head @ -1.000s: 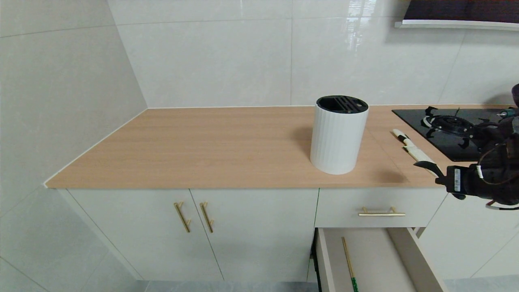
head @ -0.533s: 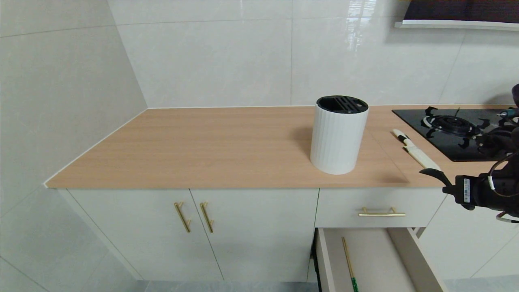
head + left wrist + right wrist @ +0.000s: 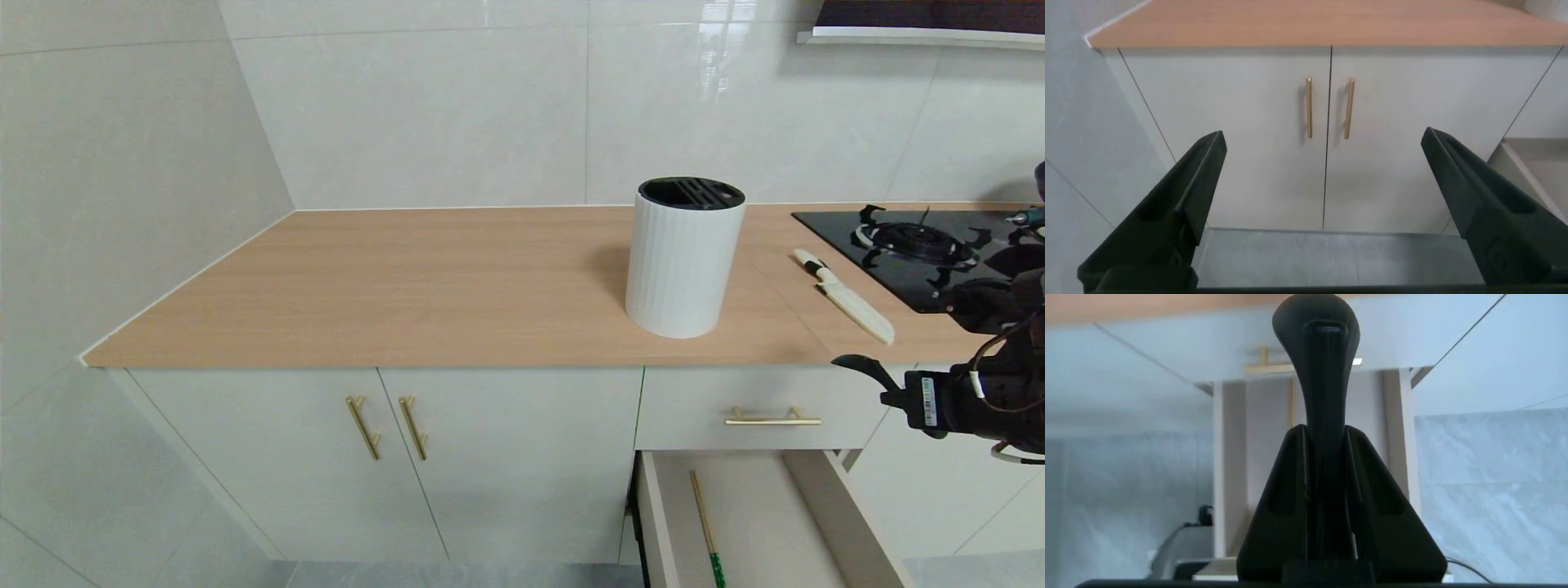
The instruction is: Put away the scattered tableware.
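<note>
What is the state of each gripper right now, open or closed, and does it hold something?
Left gripper: open, holding nothing.
Right gripper: closed, holding a black spoon-like utensil.

White-tiled walls [image 3: 408, 106], wooden countertop [image 3: 408, 286], cabinets [image 3: 326, 457]

The chopstick [image 3: 704, 523] is running off the bottom edge, too thin to tell whether it's one or a pair. The open drawer [image 3: 829, 510] is getting cut off there too. The stove [image 3: 906, 245] is slipping past the right edge behind the right arm [image 3: 992, 298]. The right gripper [image 3: 1319, 331] is covering part of the white cabinet front.
</note>
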Robot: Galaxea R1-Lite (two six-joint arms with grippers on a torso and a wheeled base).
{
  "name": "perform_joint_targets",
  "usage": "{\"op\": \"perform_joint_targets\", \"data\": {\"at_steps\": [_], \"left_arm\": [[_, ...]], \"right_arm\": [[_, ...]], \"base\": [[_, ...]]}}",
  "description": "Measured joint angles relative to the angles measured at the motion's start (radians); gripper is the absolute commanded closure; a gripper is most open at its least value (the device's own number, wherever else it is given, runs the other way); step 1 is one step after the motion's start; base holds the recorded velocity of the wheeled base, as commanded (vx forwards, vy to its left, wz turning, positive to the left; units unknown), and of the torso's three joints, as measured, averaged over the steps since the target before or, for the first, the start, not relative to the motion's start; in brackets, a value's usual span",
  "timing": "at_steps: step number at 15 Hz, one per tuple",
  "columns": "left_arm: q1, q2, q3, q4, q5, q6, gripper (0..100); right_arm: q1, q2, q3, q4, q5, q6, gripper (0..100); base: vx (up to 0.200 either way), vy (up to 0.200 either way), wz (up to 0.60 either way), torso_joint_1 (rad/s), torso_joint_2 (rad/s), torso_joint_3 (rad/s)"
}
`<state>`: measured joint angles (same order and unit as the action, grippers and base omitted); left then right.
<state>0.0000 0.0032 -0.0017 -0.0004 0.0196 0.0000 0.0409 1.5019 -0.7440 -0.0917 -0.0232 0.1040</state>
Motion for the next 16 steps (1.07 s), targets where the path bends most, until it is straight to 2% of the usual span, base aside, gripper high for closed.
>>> {"op": "perform_joint_targets", "data": {"at_steps": [9, 16], "left_arm": [[0.0, 0.0, 0.0, -0.001, 0.0, 0.0, 0], [0.0, 0.0, 0.0, -0.001, 0.0, 0.0, 0]], "right_arm": [[0.032, 0.046, 0.018, 0.0, -0.001, -0.009, 100], [0.046, 0.131, 0.023, -0.001, -0.003, -0.009, 100]], "base": [[0.0, 0.0, 0.0, -0.195, 0.49, 0.292], [0.0, 0.0, 0.0, -0.148, 0.46, 0.311]]}}
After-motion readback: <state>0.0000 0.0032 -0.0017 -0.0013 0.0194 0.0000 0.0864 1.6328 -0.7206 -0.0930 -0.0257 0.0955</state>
